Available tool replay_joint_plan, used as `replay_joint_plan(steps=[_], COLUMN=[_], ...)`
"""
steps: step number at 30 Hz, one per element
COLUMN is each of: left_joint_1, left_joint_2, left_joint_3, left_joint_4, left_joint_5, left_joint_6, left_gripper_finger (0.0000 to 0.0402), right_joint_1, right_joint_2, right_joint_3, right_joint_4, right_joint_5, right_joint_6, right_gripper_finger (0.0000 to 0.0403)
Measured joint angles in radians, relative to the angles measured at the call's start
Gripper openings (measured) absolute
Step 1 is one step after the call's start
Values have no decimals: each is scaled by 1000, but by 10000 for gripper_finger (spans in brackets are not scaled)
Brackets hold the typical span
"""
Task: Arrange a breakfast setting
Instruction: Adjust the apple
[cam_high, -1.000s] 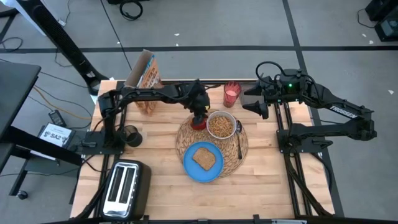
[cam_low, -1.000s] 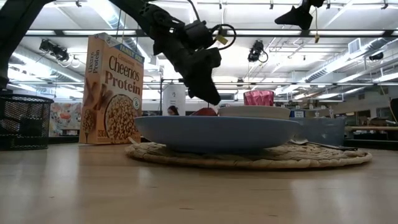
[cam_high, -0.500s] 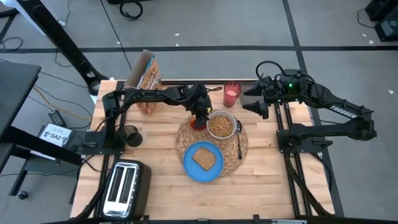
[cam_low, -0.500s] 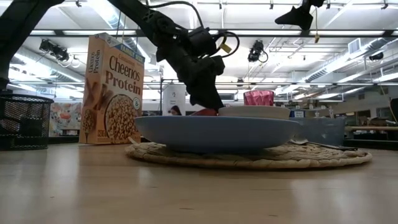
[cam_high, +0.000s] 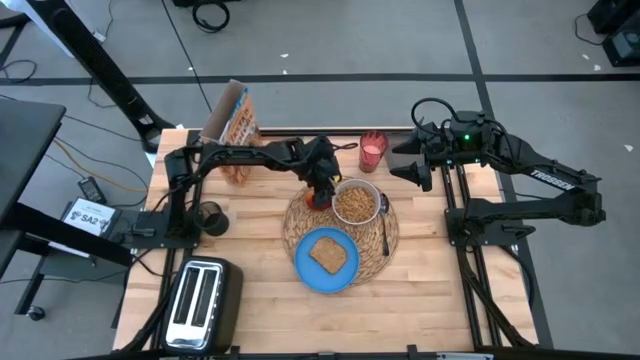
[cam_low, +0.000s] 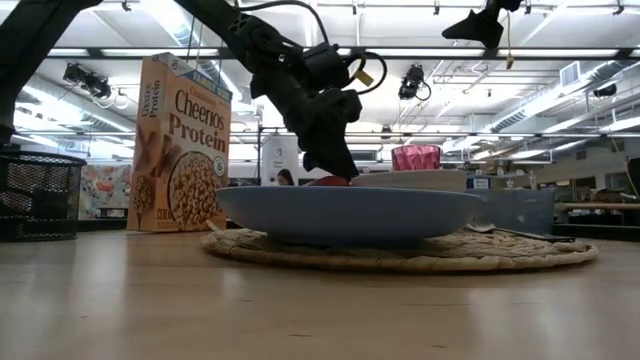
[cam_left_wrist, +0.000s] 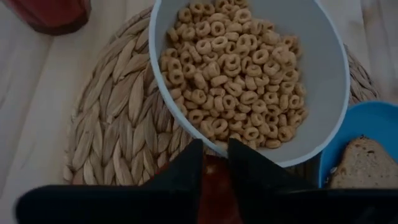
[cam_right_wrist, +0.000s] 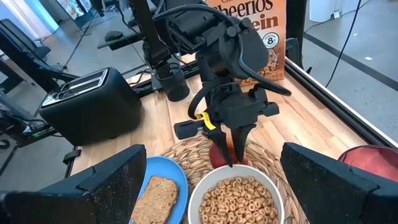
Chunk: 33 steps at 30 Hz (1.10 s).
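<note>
The Cheerios box (cam_low: 181, 145) reads "Cheerios Protein" on its front, with "FAMILY SIZE" on a band at the top. The right wrist view shows part of the same name, "heerios" (cam_right_wrist: 244, 9). The right arm (cam_high: 551, 181) carries "TROSSEN". A tag (cam_high: 87, 217) beside the table reads "SA2".

Robotics lab, ceiling lights (cam_low: 120, 62), floor cables (cam_high: 210, 14)

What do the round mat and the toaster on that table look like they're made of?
The round woven straw placemat looks like braided straw or dried grass: pale tan strands plaited in rings, matte. The black two-slot toaster has a dark, slightly glossy shell, probably plastic or painted metal; the look leaves that open.
</note>
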<state>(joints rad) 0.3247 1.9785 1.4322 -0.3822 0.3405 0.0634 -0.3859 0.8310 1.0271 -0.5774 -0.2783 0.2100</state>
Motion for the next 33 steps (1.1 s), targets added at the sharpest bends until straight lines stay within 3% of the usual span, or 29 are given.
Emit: replay_joint_plan(steps=[8, 17, 27, 33], left_joint_1=[19, 26, 26, 19], left_joint_2=[-9, -10, -28, -21], left_joint_3=[0, 0, 28, 71], left_joint_4=[-40, -179, -193, -180], left_joint_5=[3, -4, -7, -47], left_joint_6=[-1, 6, 9, -28], left_gripper_finger=[7, 10, 12, 58], right_joint_1=[0, 0, 0, 0], right_joint_2=[0, 0, 0, 0], right_joint_3=[0, 0, 0, 0], right_joint_4=[0, 0, 0, 0], right_joint_5=[0, -4, -4, -4], right_joint_6=[0, 0, 0, 0], right_gripper_finger=[373, 373, 373, 373])
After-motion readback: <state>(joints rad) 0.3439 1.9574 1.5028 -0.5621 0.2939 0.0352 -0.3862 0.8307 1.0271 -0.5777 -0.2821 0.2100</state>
